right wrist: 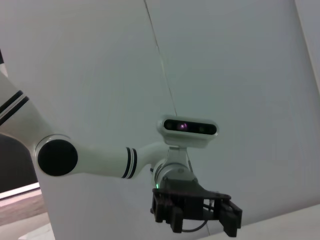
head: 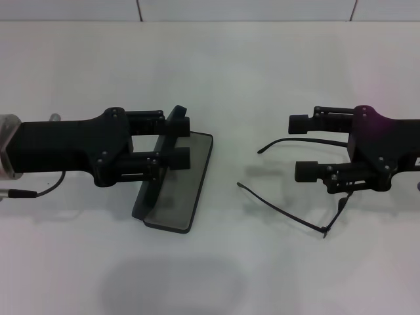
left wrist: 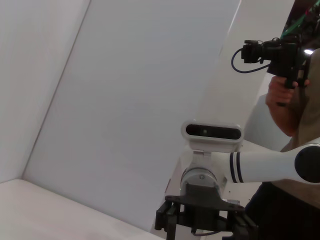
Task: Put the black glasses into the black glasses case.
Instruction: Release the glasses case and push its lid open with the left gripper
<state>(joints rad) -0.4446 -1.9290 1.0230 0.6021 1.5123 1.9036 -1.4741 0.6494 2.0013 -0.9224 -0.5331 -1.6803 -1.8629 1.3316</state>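
Head view: right gripper [head: 300, 147] jaws wide, black glasses [head: 308, 197] apparently beneath; left gripper [head: 181, 140] jaws high above black glasses case [head: 182, 190].

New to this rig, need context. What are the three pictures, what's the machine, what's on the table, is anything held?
It is a two-armed robot with a gripper on each arm. The head view looks down from the robot's head at a white table. The other two pictures come from cameras on the wrists; each shows walls and the opposite arm with its camera, and the left one also a person, but not the table's objects.

In the head view, the left gripper reaches over the black glasses case, which lies open with its grey lining showing. Its fingers are well above the raised lid and hold nothing. The right gripper sits over the black glasses, whose temple arms are unfolded and point toward the case. Its fingers look spread, and they do not grip the frame.
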